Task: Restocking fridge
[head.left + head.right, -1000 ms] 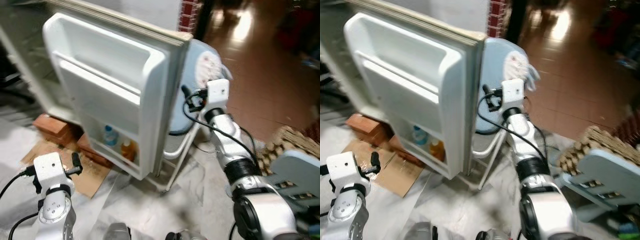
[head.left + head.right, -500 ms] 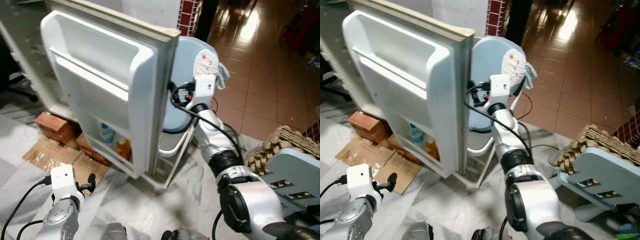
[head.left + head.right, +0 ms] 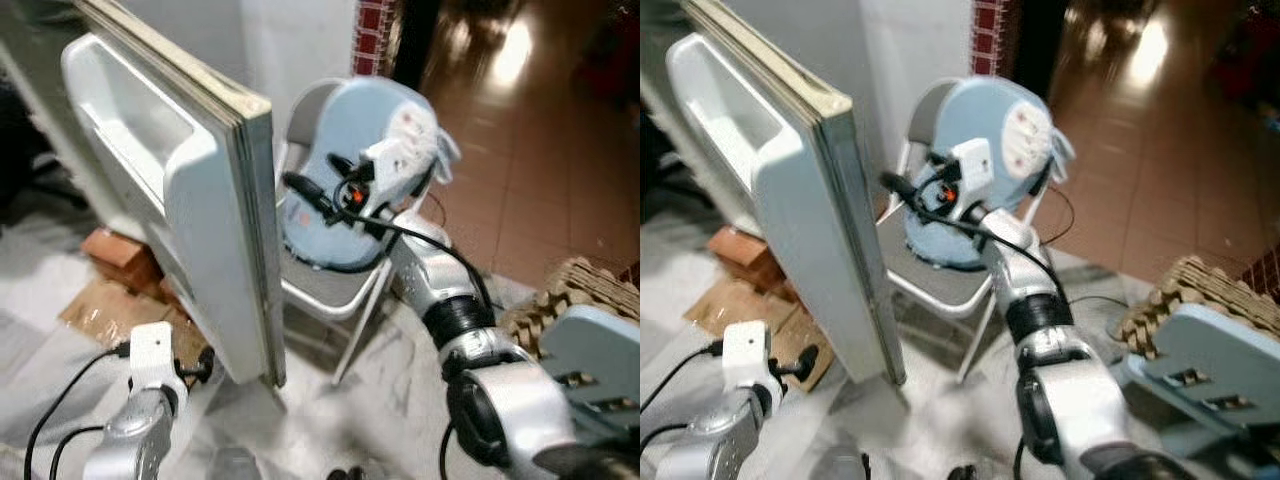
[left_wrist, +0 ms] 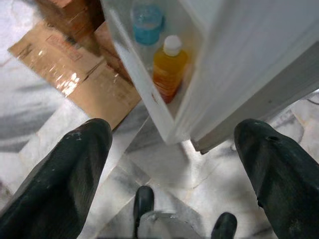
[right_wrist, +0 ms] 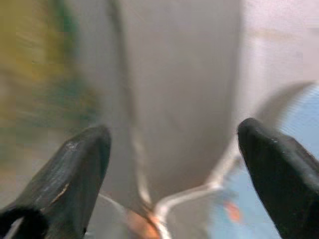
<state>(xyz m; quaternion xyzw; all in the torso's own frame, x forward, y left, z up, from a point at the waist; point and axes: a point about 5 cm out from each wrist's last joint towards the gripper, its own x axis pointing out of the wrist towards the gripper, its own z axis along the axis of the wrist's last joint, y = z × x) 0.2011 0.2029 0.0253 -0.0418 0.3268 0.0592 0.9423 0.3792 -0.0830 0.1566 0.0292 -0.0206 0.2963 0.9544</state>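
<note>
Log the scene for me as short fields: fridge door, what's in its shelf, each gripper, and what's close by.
Fridge door: open, seen edge-on
Door shelf: orange bottle and blue-capped bottle in the bottom shelf
Right gripper: open, raised behind the door edge, in front of the chair
Left gripper: open, low, by the door's bottom corner
Floor: cardboard, bricks

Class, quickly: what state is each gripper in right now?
Left gripper: open, holding nothing, low by the fridge door.
Right gripper: open, holding nothing, raised near the chair.
</note>
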